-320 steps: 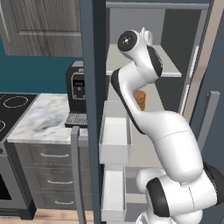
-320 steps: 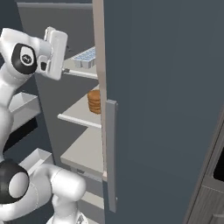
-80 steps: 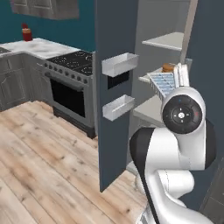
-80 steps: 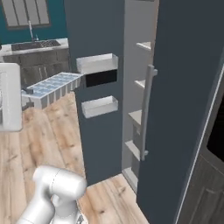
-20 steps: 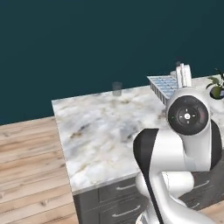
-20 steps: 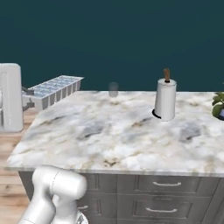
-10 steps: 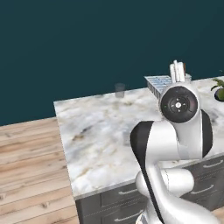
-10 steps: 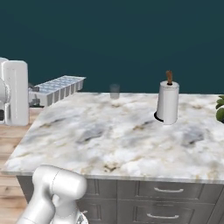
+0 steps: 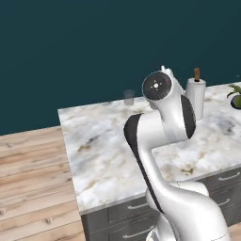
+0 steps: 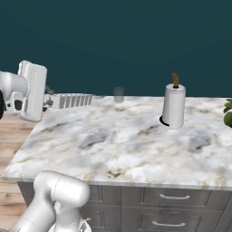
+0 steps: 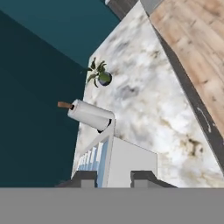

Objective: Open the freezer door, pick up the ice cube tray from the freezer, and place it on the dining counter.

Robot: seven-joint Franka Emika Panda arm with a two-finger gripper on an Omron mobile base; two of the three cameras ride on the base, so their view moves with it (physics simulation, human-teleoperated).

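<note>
White marble with brown-grey veins covers the dining counter (image 10: 136, 149), a wide table over dark grey drawers with silver handles. The ice cube tray (image 10: 72, 100) is held in the air at the left end of this table, close to the far corner, and it lies roughly level with its row of small cells pointing toward the middle of the table. In the hand view the fingers (image 11: 85, 176) are closed on the near edge of the ice cube tray (image 11: 114, 162), one dark tip on each side of the white plate, so the grip is firm on the tray. From the right base view the gripper (image 10: 49, 100) sits at the left border, just behind the tray, with the white hand block beside it. In the left base view the arm rises in front of the table and covers most of the tray. A paper towel roll (image 10: 174, 108) with a brown stick stands upright on the table, well apart from the tray. A small clear glass (image 10: 118, 94) stands at the far edge, near the tray's tip. A green plant (image 11: 99, 75) in a round pot sits at the far right end of the table. Dark teal wall is behind, and a wooden floor (image 9: 33, 183) lies at the left.
</note>
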